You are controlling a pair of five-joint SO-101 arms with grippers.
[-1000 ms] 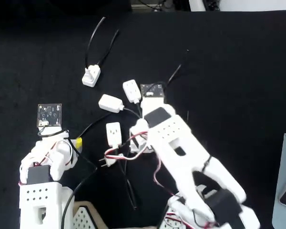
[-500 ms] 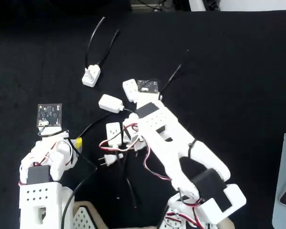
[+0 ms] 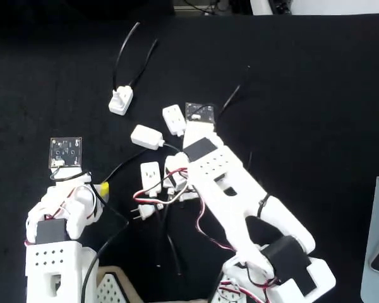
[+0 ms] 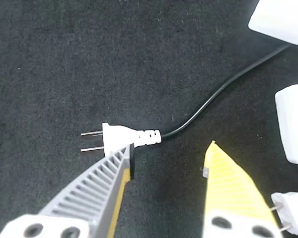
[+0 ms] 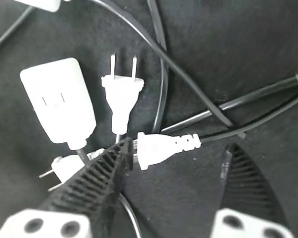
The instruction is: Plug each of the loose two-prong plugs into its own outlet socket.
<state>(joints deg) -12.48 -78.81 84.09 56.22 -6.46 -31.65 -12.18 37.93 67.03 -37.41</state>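
High view had the black table (image 3: 316, 95) looking messy: the right arm (image 3: 246, 211) lay stretched over the clutter in the middle, and the left arm (image 3: 76, 214) sat at the near left. My worry was the tangle. Black cords (image 5: 258, 93) crossed over each other by the right gripper (image 5: 179, 148), so lifting one plug could've dragged its neighbours or shoved the outlet socket (image 5: 57, 106) off line. Those jaws were wide apart, holding nothing. The white plug (image 5: 161, 146) lay crosswise in the gap, its prong end touching the ribbed black finger (image 5: 104, 173) and the other finger well apart. A squeeze there might have pinched the prongs and left nothing to insert. The left gripper (image 4: 170, 147) was spread and empty too. Its loose plug (image 4: 124, 136) sat just off the grey fingertip (image 4: 109, 168) rather than between the jaws, so closing could've missed it.
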